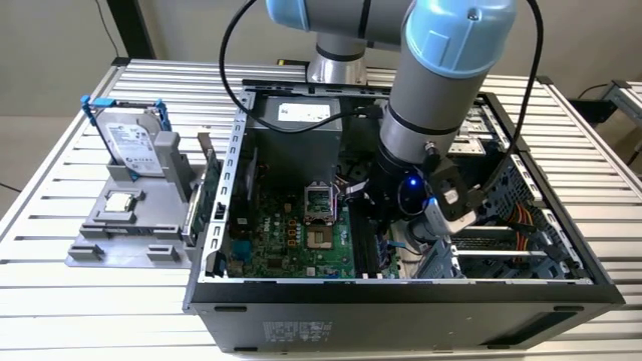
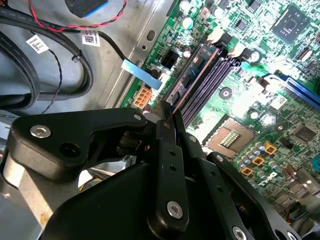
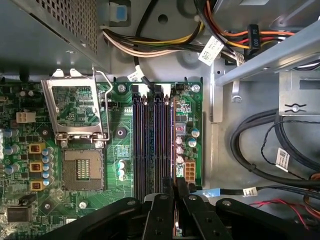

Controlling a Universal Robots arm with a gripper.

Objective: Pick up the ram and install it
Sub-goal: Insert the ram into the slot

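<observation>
The tool is clamping the ram edge-on and holding it along the outermost of the purple memory slots beside the open processor socket, so pickup is done and seating looks unfinished.

A slatted metal table is carrying an open computer case sitting near its front edge, and a grey parts holder is lying just beside the case, toward the exterior view's left edge.
</observation>
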